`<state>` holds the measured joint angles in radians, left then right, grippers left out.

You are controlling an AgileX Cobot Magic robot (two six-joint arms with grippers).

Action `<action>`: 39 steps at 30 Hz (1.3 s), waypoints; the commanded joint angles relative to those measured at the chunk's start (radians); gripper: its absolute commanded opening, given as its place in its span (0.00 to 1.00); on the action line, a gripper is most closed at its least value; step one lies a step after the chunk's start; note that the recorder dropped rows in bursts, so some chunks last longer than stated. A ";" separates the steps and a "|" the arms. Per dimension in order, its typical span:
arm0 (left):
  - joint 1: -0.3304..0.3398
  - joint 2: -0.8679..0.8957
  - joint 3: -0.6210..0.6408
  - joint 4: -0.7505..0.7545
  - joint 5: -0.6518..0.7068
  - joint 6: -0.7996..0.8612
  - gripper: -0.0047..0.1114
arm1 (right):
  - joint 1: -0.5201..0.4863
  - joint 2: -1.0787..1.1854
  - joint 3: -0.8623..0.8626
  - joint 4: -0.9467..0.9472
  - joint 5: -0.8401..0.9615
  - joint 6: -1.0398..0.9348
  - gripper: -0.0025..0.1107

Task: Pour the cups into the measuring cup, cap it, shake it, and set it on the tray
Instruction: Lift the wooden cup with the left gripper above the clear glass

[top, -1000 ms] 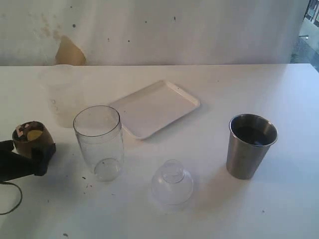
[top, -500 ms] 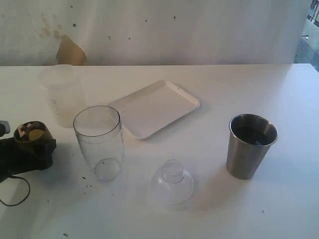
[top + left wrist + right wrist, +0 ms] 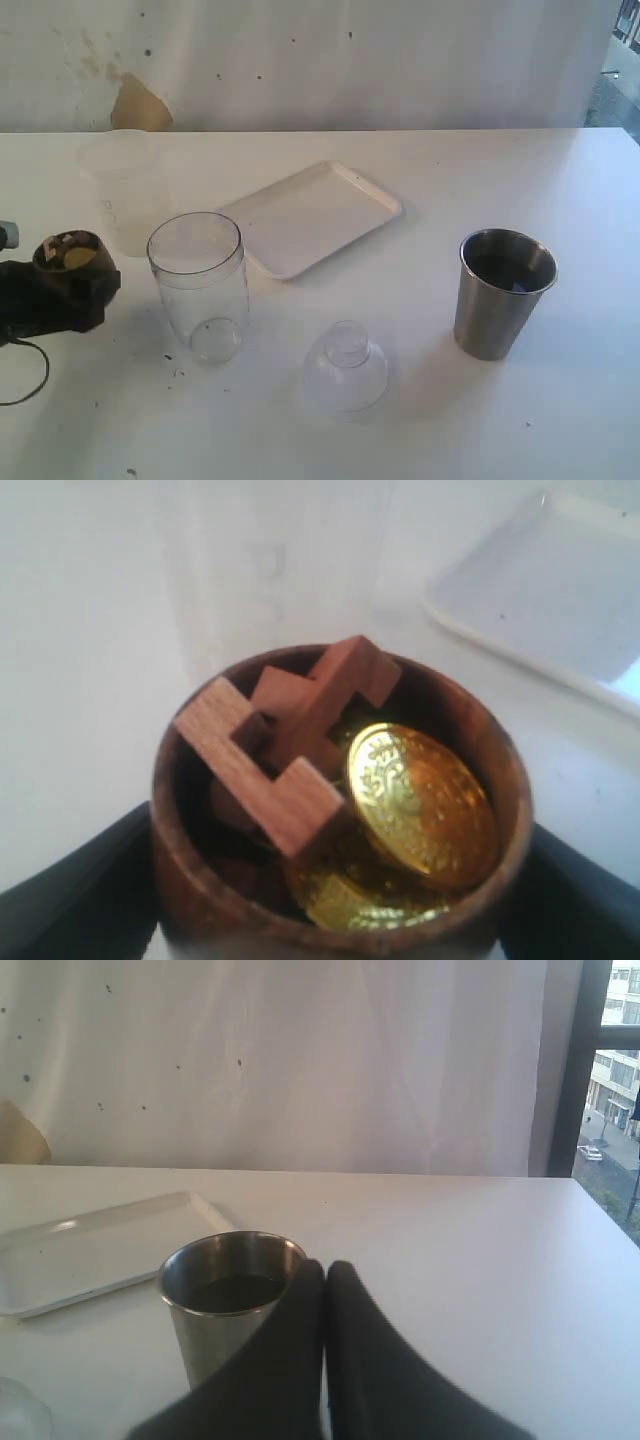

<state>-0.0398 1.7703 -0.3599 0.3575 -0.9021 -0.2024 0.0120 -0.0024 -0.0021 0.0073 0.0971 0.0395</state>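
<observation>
Two cups to pour. The first in hand is the wooden cup (image 3: pixel 190 890), at the left edge of the table (image 3: pixel 560 420), just beside the clear measuring cup (image 3: pixel 197 290).

Left gripper (image 3: pixel 70 282): one dark finger pressed to each side of the cup's wall, closed on it. Cup is upright; I cannot tell whether it is off the table.

Contents: interlocking wooden blocks (image 3: pixel 285 745) lying over gold coins (image 3: pixel 420 805), filled up to the rim.

Handling (my estimate): rigid, smooth, rounded wood, so it could twist between the fingers when tipped. The coins likely add some weight. A hold low on the belly seems right, leaving the rim free for pouring. Loose pieces may slide out all at once and miss the mouth or knock the light plastic cylinder.

- Measuring cup: upright, mouth open, looks empty.
- Dome cap (image 3: pixel 346 368): on the table nearer me, apart from the cylinder.
- Frosted cup (image 3: pixel 125 190): beyond the wooden cup.
- Tray (image 3: pixel 310 215): bare, beyond the measuring cup.
- Steel tumbler (image 3: pixel 503 295): well off to the right, upright. Something dark inside; cannot tell what.
- Right gripper (image 3: pixel 325 1290): fingers shut together, holding nothing, close by the tumbler.
</observation>
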 commanded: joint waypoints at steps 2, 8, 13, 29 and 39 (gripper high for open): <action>-0.007 -0.220 -0.022 0.081 0.149 -0.110 0.04 | 0.008 0.002 0.002 0.000 -0.015 -0.001 0.02; -0.125 -0.383 -0.141 0.193 0.406 -0.216 0.04 | 0.008 0.002 0.002 0.000 -0.013 -0.001 0.02; -0.224 -0.395 -0.274 0.242 0.560 -0.216 0.04 | 0.008 0.002 0.002 0.000 -0.013 -0.001 0.02; -0.242 -0.395 -0.340 0.403 0.553 -0.001 0.04 | 0.008 0.002 0.002 0.000 -0.014 -0.001 0.02; -0.242 -0.397 -0.340 0.459 0.554 0.224 0.04 | 0.008 0.002 0.002 0.000 -0.014 -0.001 0.02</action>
<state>-0.2777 1.3851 -0.6874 0.8149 -0.3234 -0.0313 0.0120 -0.0024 -0.0021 0.0073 0.0971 0.0395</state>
